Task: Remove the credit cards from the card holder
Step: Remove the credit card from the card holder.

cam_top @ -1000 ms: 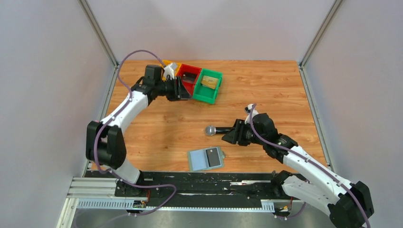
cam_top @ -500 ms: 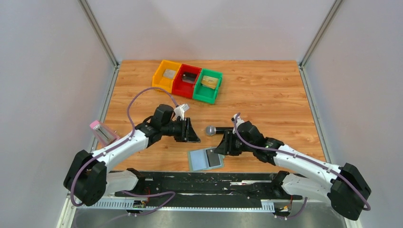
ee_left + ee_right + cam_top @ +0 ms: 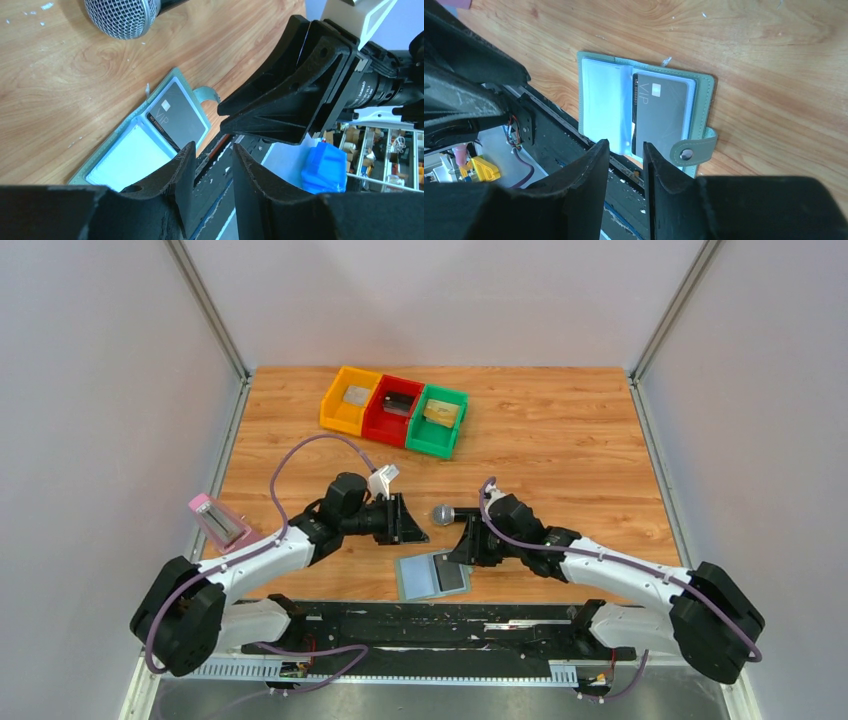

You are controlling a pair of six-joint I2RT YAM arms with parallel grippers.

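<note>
One dark grey card point(image 3: 659, 112), printed VIP, sits in the right-hand panel of the card holder point(image 3: 415, 578). The holder lies spread open and flat at the near edge of the table point(image 3: 560, 430). Its other panel shows only pale clear sleeves. Whether more cards lie beneath the dark one cannot be told. The strap point(image 3: 691, 150) with its snap sticks out from the holder's right edge.

The right gripper point(image 3: 625, 146) hangs over the holder, its fingers a narrow gap apart and holding nothing. Its tips line up roughly with the seam between sleeve and card; whether they touch it cannot be told. The left gripper point(image 3: 214, 149), likewise slightly parted and empty, points at the holder from its left side, near but apart.

A microphone point(image 3: 445, 514) lies just beyond the holder, between the two grippers. Well apart, at the far side, stand three bins point(image 3: 349, 415); the green one holds a gold-yellow card point(image 3: 441, 413).

The step in hand appears to be the approach to the one card visible in the holder. The next move probably calls for one gripper to pin the light holder down. The other would then catch the card's exposed edge and slide it out along its sleeve. The card lies thin and flush, so the holder could lift or skid with it.
</note>
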